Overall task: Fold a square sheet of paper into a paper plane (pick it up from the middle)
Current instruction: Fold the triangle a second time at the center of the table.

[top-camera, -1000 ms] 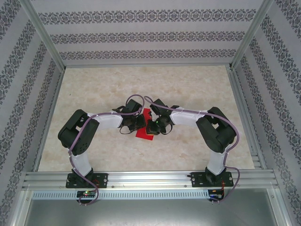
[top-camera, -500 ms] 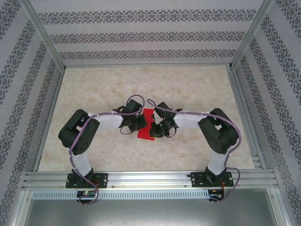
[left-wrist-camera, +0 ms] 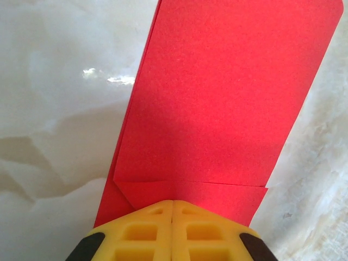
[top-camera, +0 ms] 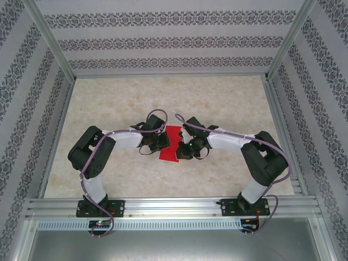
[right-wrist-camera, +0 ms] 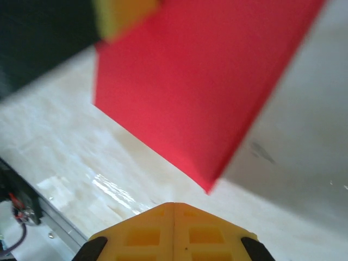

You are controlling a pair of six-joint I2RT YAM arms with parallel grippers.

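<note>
paper (left-wrist-camera: pixel 217 98): wrist view reveals creased flap (left-wrist-camera: pixel 201 193) at left end effector (left-wrist-camera: pixel 173 203)

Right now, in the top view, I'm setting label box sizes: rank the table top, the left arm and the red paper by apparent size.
1. table top
2. left arm
3. red paper
The paper is partly covered, so its full extent is unsure, yet it plainly looks smallest.

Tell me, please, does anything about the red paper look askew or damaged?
Yes, slightly. In the left wrist view the red paper has layers that do not line up: a thin strip peeks out along its left edge, near the left tool.
</note>
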